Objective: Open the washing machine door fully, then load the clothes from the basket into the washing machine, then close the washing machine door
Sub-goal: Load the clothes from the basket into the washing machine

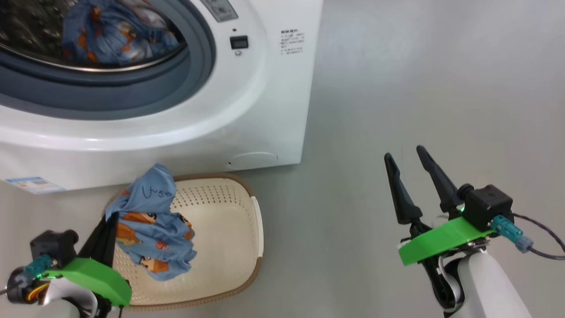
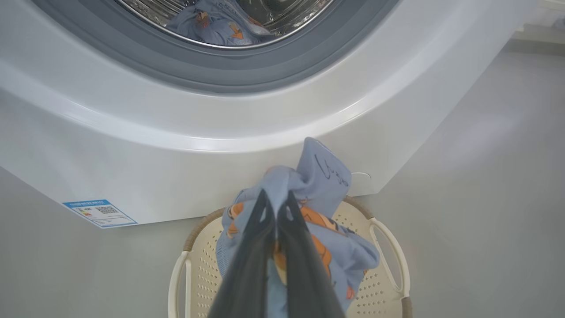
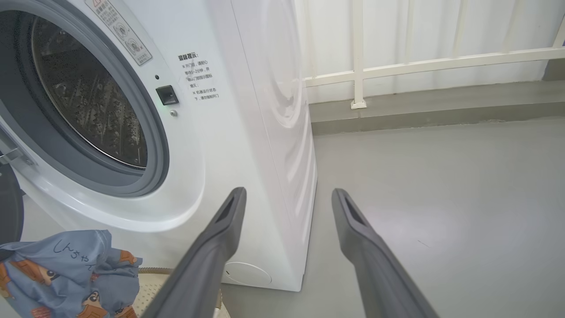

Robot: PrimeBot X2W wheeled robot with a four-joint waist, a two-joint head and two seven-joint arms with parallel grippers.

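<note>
The left fingers are pressed together on a fold of a blue garment printed with orange-brown cartoon characters. The bunched cloth hangs from them over the cream basket, which sits on the floor just in front of the washing machine. Whether the garment's lower edge touches the basket bottom cannot be told. The basket shows nothing else around this piece.

The right fingers stand wide apart and hold nothing. They hover over bare floor to the right of the machine, well apart from the basket.

The round opening is unobstructed, and another garment of the same print lies inside the steel drum. A dark curved edge at the far left of the right wrist view is probably the door, swung aside. So the step in hand looks like loading, with opening done and closing not yet done.

The next move calls for raising the held garment clear of the basket rim and carrying it up and forward. It has to pass over the white front panel and the grey rubber ring. The left fingers should part only once the whole piece is inside the drum, since trailing cloth could catch on the ring or droop out over the lip.
</note>
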